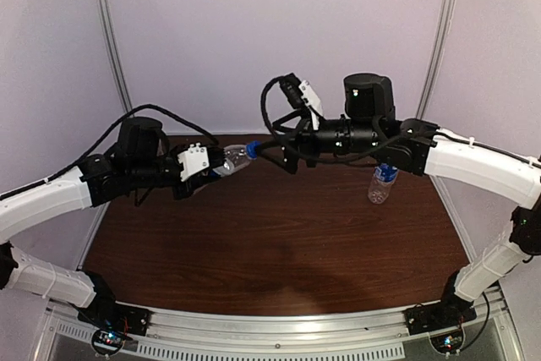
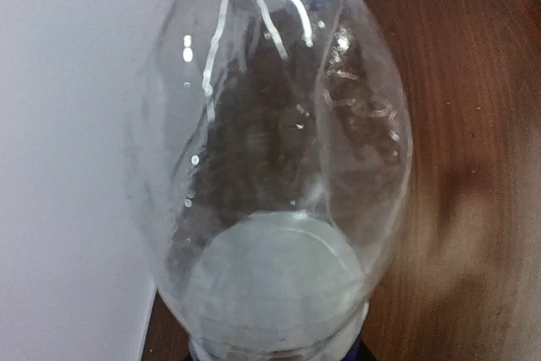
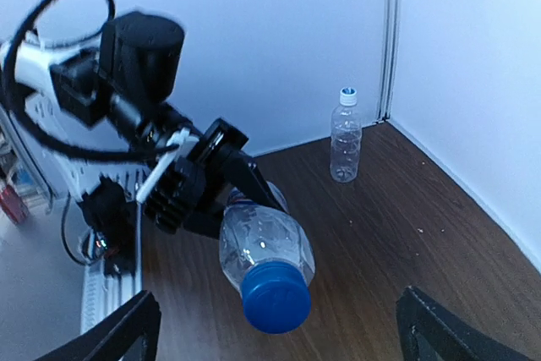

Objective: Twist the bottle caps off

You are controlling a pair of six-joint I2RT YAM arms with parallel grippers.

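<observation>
**A:** Where's the clear bottle (image 3: 262, 238)?

**B:** Off the table (image 1: 279, 251), lying level in the air. The left tool (image 1: 203, 173) is clamped on its body, with the dark blue cap (image 3: 275, 297) on and pointing at the right arm.

**A:** And the right tool (image 3: 279, 295)?

**B:** Spread wide, gripping nothing. In the right wrist view the cap sits between its 2 fingers (image 3: 127, 327).

**A:** Anything else?

**B:** A 2nd bottle (image 3: 345, 137) stands upright near the table's far left corner, white-and-blue cap (image 3: 347, 95) on.

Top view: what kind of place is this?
Probably a laboratory test cell: a robot's left arm and right arm stand on a metal rail, and plain white walls close in the brown table.
</observation>
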